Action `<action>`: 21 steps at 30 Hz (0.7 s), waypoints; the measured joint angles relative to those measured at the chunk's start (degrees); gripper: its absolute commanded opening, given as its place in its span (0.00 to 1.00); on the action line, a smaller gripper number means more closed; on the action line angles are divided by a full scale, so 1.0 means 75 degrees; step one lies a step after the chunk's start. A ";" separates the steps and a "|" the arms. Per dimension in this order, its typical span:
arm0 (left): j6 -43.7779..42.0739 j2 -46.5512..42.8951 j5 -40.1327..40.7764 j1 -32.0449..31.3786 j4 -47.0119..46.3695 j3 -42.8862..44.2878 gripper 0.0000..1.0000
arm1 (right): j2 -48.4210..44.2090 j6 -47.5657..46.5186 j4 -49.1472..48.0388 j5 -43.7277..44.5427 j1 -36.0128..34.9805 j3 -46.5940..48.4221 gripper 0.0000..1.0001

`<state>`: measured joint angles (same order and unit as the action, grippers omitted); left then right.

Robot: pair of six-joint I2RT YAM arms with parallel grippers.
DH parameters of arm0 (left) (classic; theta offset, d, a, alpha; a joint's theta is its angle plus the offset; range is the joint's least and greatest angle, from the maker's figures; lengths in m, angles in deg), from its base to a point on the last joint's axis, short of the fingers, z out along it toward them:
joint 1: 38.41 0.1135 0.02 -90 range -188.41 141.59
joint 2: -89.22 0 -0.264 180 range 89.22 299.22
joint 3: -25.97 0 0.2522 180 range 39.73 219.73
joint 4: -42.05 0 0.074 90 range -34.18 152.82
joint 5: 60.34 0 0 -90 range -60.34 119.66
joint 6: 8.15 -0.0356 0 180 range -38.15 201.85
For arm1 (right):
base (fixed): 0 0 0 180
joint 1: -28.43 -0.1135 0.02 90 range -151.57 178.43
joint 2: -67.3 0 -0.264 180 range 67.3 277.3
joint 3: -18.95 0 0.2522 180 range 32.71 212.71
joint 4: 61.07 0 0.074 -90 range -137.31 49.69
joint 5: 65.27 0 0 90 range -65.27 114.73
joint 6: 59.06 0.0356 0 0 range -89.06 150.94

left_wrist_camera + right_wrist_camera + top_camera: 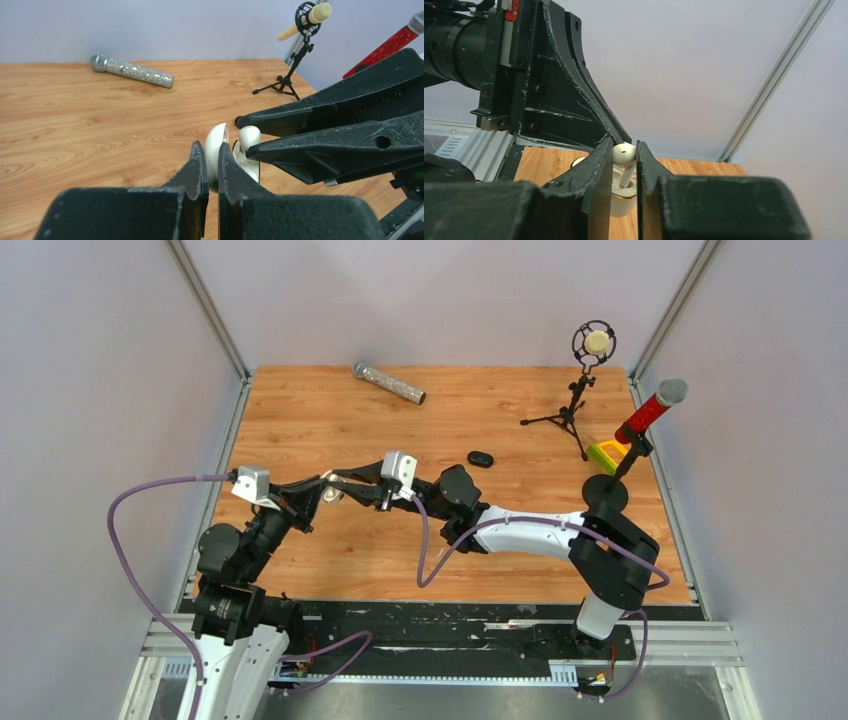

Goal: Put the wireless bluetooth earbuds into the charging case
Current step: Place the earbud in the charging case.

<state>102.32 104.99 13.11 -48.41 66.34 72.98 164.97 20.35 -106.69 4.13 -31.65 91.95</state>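
Note:
The white charging case (623, 202) is held above the table with its lid (216, 145) swung open. My left gripper (211, 146) is shut on that lid. My right gripper (624, 150) is shut on the whitish earbud (623, 153), head up, and the stem reaches down into a socket of the case. In the left wrist view the same earbud (248, 136) shows between the right fingertips (260, 145), just over the case body (248, 167). The two grippers meet at the case (331, 496) left of the table's middle. A black oval case (480, 458) lies apart on the wood.
A silver glitter microphone (390, 383) lies at the back of the table. A small microphone on a tripod (580, 390), a red microphone (650, 412) on a stand and a yellow-green block (605, 453) stand at the right. Walls enclose three sides.

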 measured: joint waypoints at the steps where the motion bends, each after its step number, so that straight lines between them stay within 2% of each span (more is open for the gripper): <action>1: 0.0000 0.0000 -0.0015 -0.0003 0.0006 0.0000 0.00 | -0.0026 0.0003 -0.0006 -0.0015 0.0000 -0.0032 0.00; 21: 0.0000 -0.0041 0.0268 0.0055 -0.0096 0.0000 0.00 | 0.0227 0.0055 -0.0871 -0.0073 -0.0012 0.0047 0.00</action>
<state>102.32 104.68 15.12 -47.99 65.62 72.98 166.67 20.77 -113.22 3.58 -31.73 92.30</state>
